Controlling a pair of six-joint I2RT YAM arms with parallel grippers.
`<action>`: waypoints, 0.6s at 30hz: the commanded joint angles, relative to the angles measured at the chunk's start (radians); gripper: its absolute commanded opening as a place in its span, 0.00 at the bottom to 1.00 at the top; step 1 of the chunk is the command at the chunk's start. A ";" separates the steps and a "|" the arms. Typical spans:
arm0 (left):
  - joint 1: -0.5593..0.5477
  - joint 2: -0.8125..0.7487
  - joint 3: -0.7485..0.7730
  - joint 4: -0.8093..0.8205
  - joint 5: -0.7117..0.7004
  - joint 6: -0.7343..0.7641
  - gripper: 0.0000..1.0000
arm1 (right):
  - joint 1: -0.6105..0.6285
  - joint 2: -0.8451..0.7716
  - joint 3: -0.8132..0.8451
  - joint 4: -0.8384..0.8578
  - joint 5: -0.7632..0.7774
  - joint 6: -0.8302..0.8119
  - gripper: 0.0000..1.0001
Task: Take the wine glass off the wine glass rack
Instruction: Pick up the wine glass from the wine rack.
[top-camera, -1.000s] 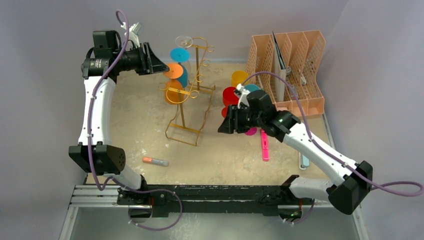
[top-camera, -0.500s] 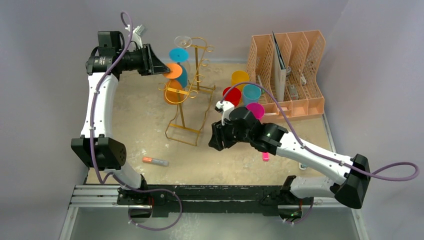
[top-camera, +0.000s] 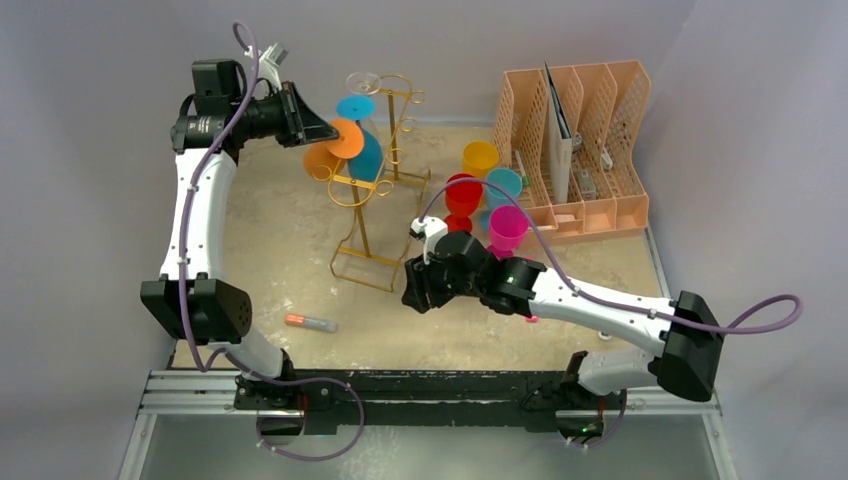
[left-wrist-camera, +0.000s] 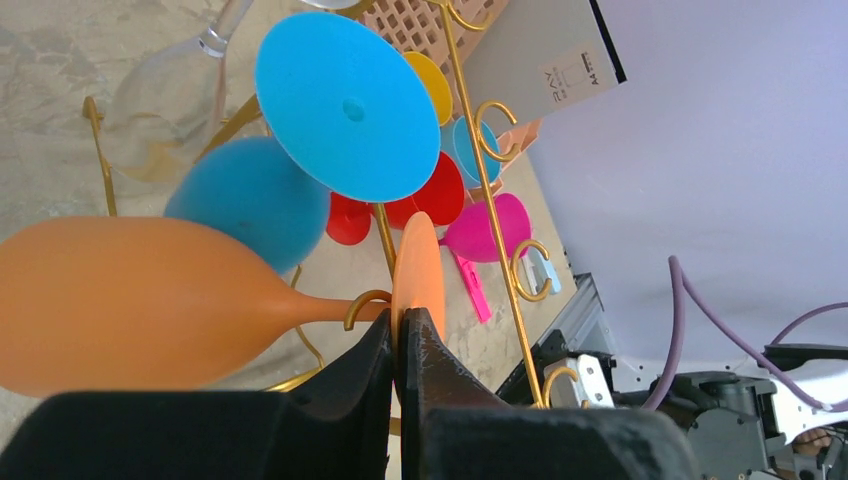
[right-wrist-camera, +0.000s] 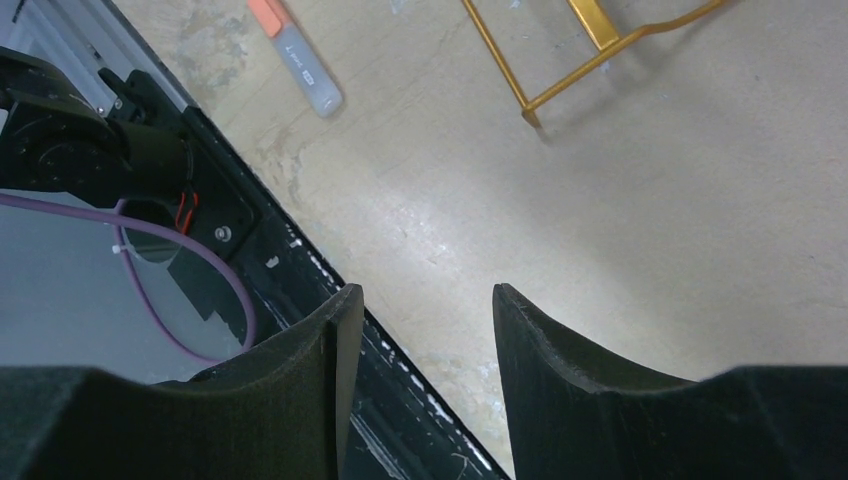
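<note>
The gold wire wine glass rack (top-camera: 375, 190) stands mid-table. An orange wine glass (top-camera: 325, 158) hangs on it upside down, its stem in a curled hook (left-wrist-camera: 362, 304). My left gripper (top-camera: 322, 133) is shut on the round foot (left-wrist-camera: 418, 275) of this orange glass. A blue wine glass (left-wrist-camera: 345, 105) and a clear one (left-wrist-camera: 170, 100) hang beside it on the rack. My right gripper (right-wrist-camera: 420, 300) is open and empty, low over the table just right of the rack's base (right-wrist-camera: 590, 50).
Yellow, red, teal and pink cups (top-camera: 485, 195) stand right of the rack. A peach perforated file organiser (top-camera: 580, 145) is at the back right. An orange-capped marker (top-camera: 310, 322) lies front left, and a pink marker (top-camera: 530, 315) shows under the right arm.
My right arm swung left and nearer, from beside the cups to beside the rack's base. My left gripper closed onto the orange glass's foot, and the glass shifted slightly left.
</note>
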 joint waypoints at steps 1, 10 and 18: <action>0.006 -0.028 -0.035 0.068 -0.052 -0.032 0.00 | 0.023 0.034 -0.002 0.095 0.023 0.012 0.53; 0.031 -0.082 -0.109 0.152 -0.027 -0.110 0.00 | 0.101 0.141 -0.062 0.362 0.119 -0.121 0.53; 0.093 -0.114 -0.205 0.357 0.185 -0.295 0.00 | 0.113 0.168 -0.060 0.365 0.138 -0.119 0.53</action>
